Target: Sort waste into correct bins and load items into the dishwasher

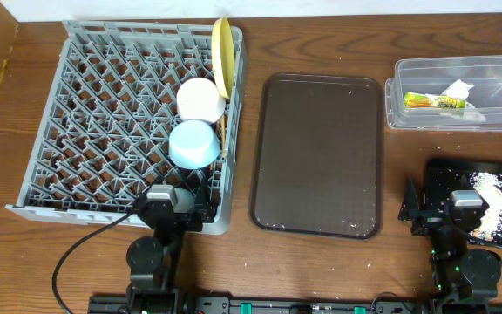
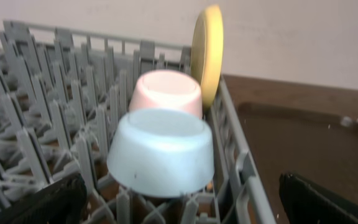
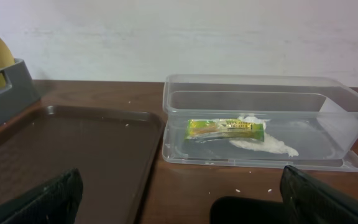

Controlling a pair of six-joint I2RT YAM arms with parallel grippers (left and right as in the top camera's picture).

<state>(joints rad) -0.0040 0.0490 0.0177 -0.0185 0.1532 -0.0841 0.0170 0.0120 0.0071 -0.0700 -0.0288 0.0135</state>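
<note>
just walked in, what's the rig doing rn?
Neither arm holds anything: the left gripper sits at the near edge of the dish rack and the right gripper by the black tray, both open. The rack holds the yellow plate on edge, with the white bowl and light blue bowl upside down. The snack wrapper and tissue lie in the clear tub, crumbs on the black tray.

Rack (image 1: 94, 113) L w/ plate (image 1: 223, 57) in it, tray (image 1: 318, 157) mid, tub (image 1: 460, 63) w/ wrapper (image 1: 434, 102) inside far R.

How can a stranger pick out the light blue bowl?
Find the grey dish rack on the left of the table. Near its right edge two bowls sit upside down. The light blue bowl is nearer the robot than the white bowl.
</note>
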